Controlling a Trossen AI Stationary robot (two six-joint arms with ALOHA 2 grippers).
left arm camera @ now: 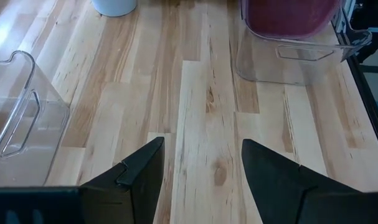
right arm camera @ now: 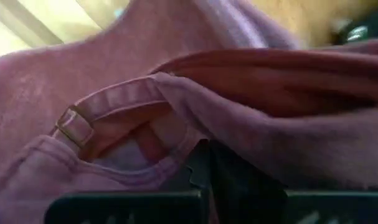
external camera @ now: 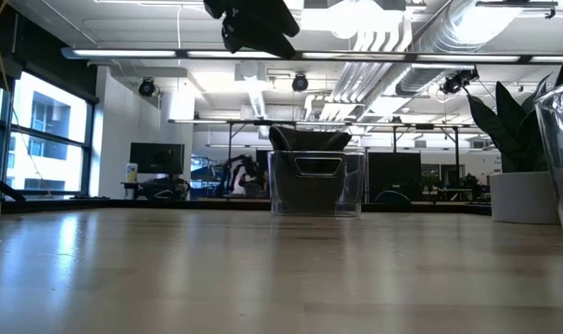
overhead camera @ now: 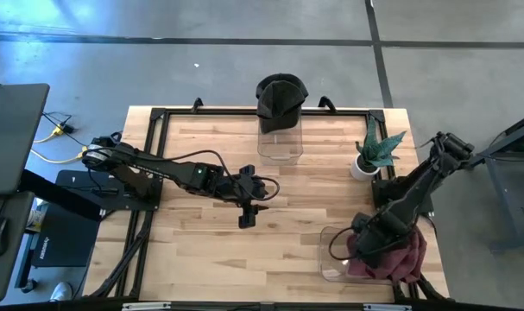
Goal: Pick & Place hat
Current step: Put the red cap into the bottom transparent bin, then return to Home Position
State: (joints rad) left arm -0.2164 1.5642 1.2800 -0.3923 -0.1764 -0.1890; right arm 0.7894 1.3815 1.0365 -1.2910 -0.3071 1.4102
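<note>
Hiding right gripper [overhead camera: 363,244], pink hat [overhead camera: 400,257] in its closed fingers; left gripper [overhead camera: 248,216] fingers spread, empty

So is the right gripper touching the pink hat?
Touching. In the right wrist view the shut right gripper is pressed into the pink hat, fabric pinched between its fingers; the high view shows it down in the hat's bin.

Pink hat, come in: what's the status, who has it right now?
Right hand shut on the pink hat, at the clear bin near the table's front. Left hand open, empty, over mid-table. Black hat on the far bin. Nothing in the way.
</note>
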